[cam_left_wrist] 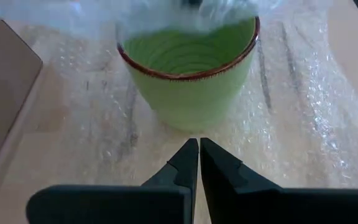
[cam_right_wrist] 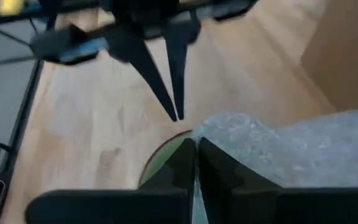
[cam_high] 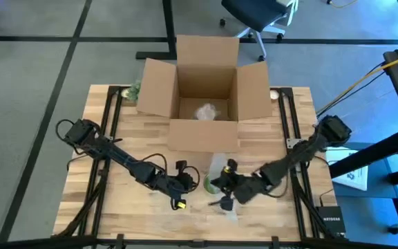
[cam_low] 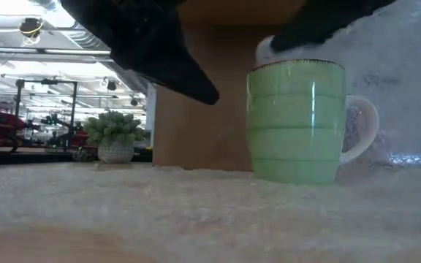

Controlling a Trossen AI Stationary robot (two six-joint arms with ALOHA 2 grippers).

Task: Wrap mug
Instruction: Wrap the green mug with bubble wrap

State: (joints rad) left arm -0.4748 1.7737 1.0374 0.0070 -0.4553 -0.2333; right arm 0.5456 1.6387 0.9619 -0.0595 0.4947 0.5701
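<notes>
A green mug (cam_left_wrist: 188,74) with a red-brown rim stands upright on a sheet of bubble wrap (cam_left_wrist: 303,112) near the table's front middle; its handle (cam_low: 360,128) points toward the table's right. My left gripper (cam_left_wrist: 199,149) is shut and hovers just left of the mug (cam_low: 296,120), its tips off the table. My right gripper (cam_right_wrist: 195,152) is shut on the wrap above the mug's rim. In the high view both grippers, left (cam_high: 192,181) and right (cam_high: 218,185), flank the mug (cam_high: 209,183). My right gripper pinches an edge of the bubble wrap (cam_right_wrist: 229,127) between its two fingers, coming from the table's right side and slanting down. The held part is raised over the mug's rim (cam_low: 272,47); the rest of the sheet rises behind the mug and lies on the table.
An open cardboard box (cam_high: 206,97) stands just behind the mug with a bubble-wrapped bundle (cam_high: 206,111) inside; its front wall (cam_low: 203,109) is close. A small potted plant (cam_low: 114,135) sits at the far left. Bare wood lies to the near left and right.
</notes>
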